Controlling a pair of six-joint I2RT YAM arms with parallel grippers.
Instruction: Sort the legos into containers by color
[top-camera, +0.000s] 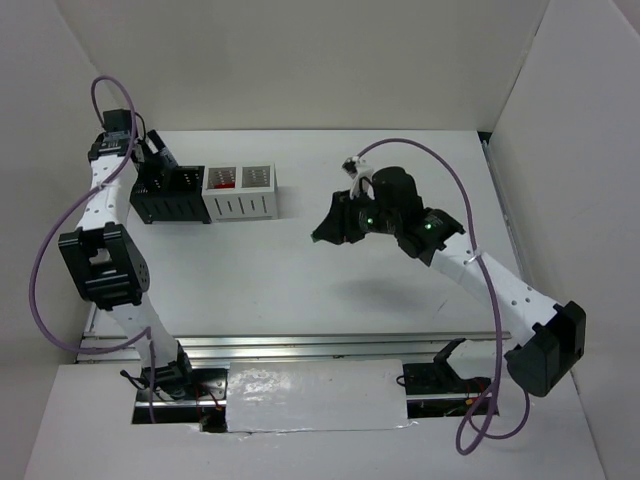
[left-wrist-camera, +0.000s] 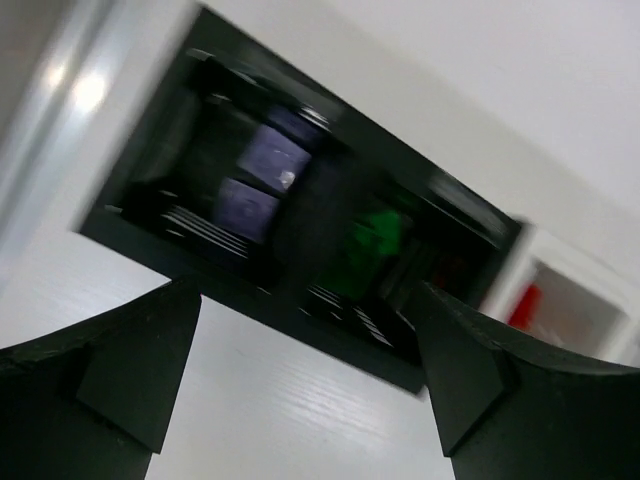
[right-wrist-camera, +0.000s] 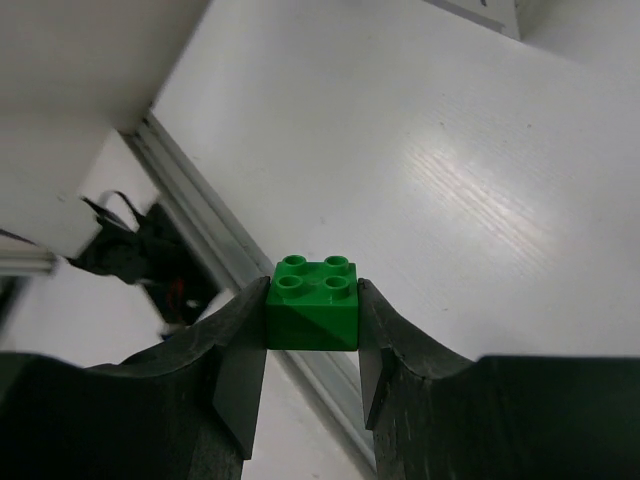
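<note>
Right wrist view: the right end effector (right-wrist-camera: 311, 335) clamps a green brick (right-wrist-camera: 311, 315) by its sides, above the counter (top-camera: 300, 290) and well right of the black bin (top-camera: 172, 207). The left end effector (left-wrist-camera: 305, 290) hangs over that bin, spread wide, and lavender bricks (left-wrist-camera: 270, 160) lie inside it.

The left arm (top-camera: 112, 195) reached up along the far left, wrist tipped downward, and the left gripper (left-wrist-camera: 305, 295) had its jaws spread wide. The right arm (top-camera: 500, 285) angled inward toward the centre, the right gripper (right-wrist-camera: 312, 300) pinching a green lego (right-wrist-camera: 312, 322).
</note>
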